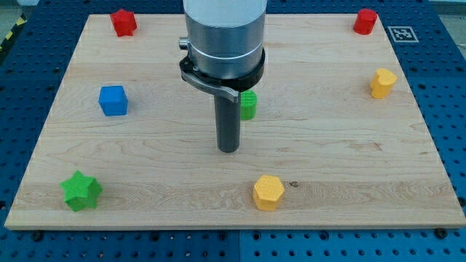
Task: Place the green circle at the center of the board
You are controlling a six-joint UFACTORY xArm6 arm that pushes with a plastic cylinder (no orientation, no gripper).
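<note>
The green circle (249,105) is a small green cylinder near the middle of the wooden board (349,145), partly hidden behind my rod and its grey mount. My tip (228,149) rests on the board just below and slightly to the left of the green circle, a short gap apart from it.
A red star block (124,22) sits at the top left, a red block (365,21) at the top right, a yellow heart (383,83) at the right, a yellow hexagon (268,193) at the bottom, a blue cube (113,100) at the left, and a green star (81,191) at the bottom left.
</note>
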